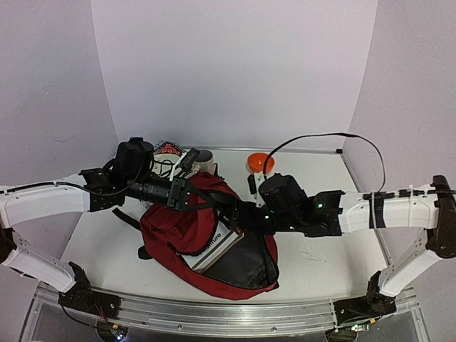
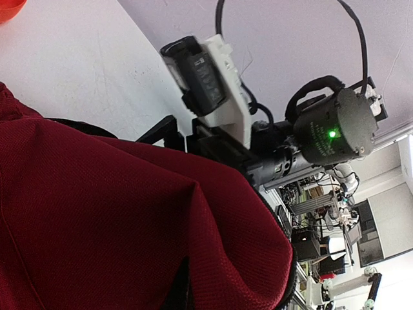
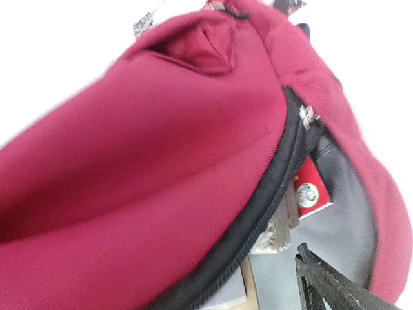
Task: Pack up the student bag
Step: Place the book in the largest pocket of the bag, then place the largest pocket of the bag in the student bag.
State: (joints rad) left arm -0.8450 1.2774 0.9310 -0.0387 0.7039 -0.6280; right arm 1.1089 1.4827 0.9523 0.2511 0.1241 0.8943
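Red backpack (image 1: 167, 231); left pincer (image 1: 212, 201) clamped on its top edge; right pincer (image 1: 235, 216) at its opening, spread unclear.

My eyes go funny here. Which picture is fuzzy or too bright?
Right wrist view: the student bag looks smeared, its background washed-out white. Left wrist view: the bag's weave is sharp. Top view: evenly lit, clear.

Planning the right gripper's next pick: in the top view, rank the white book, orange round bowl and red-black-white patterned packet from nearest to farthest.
1. White book, in the opening of the dark red fabric backpack.
2. Orange round bowl, at the back.
3. Patterned packet, back left.
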